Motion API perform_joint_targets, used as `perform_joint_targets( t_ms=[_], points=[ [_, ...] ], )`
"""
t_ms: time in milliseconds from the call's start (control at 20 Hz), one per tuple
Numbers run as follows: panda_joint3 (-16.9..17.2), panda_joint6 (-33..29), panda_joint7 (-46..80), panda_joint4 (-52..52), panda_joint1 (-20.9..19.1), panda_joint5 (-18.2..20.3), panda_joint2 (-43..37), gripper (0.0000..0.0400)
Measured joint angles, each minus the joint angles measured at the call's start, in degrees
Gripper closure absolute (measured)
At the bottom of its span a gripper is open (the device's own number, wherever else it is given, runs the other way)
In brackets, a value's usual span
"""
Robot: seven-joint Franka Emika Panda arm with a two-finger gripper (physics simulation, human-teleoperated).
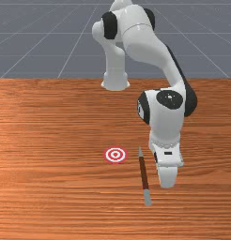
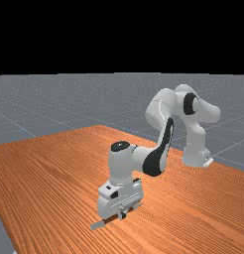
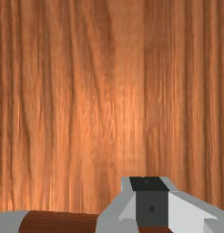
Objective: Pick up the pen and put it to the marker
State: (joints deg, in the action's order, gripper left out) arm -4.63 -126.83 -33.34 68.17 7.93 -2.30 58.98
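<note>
1. Here's your gripper (image 2: 122, 215), low in the far view, right down by the pen (image 1: 143, 174); whether its grip stands wide or narrow, you can't tell from here.
2. And the pen! It lies on the wooden table (image 1: 56, 197), slim pointed end toward the arm's base (image 1: 115, 80), grey blunt end toward the front view's bottom.
3. Over to the marker (image 1: 115, 154), a red-and-white ringed target: it's on the front view's left of the pen, nearest the pointed end, the two a short gap apart.
4. Wrist view now: the pen's brown barrel and part of its grey run right by your gripper; contact, you can't tell.
</note>
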Motion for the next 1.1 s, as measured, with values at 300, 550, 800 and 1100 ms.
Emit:
perform_joint_targets(
  t_ms=[300, 550, 800, 1100],
  points=[
    [-0.08, -2.17, -0.18, -2.39, -0.10, 0.10, 4.54, 0.0400],
    [2.07, -0.88, 1.69, -7.42, 1.54, -1.71, 7.25, 0.0389],
    [0.10, -3.48, -9.13, -2.26, -3.77, -1.86, 4.68, 0.0399],
    [1.74, -4.39, -10.64, -0.35, -8.86, -1.28, 3.54, 0.0400]
  ],
)
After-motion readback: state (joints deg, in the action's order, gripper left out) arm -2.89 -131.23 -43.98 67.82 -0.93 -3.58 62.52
